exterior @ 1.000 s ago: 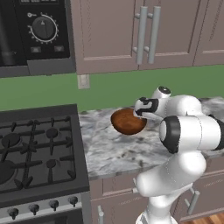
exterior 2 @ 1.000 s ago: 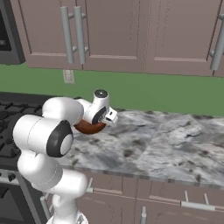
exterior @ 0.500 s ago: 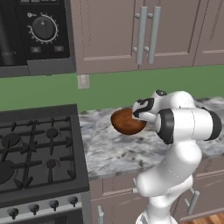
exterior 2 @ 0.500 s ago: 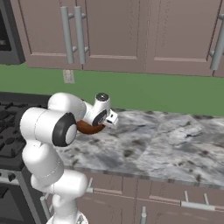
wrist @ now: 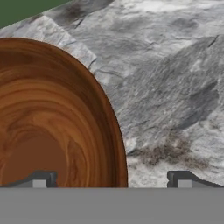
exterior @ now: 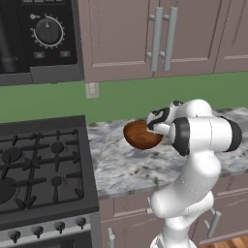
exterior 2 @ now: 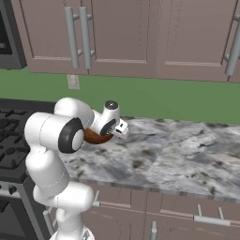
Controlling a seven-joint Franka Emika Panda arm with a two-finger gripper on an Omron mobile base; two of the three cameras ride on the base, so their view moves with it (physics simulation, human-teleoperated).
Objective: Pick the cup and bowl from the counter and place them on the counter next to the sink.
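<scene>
While spread wide, hand (wrist: 109, 179) straddles bowl (wrist: 52, 118) rim, seemingly untouched, over counter (wrist: 175, 87).

Simulated kitchen, gas stove (exterior: 41, 167), marbled counter (exterior 2: 178, 150), wall cabinets (exterior 2: 140, 37), seemingly an oven (exterior: 38, 38)

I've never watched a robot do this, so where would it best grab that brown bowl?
Probably the bowl's thin rim, from above. It sits upright on the counter, too wide to span, and the open gripper already straddles the rim, one fingertip inside.

Arm folded at the elbow — gripper (wrist: 109, 179) low (jaws spread wide).
</scene>
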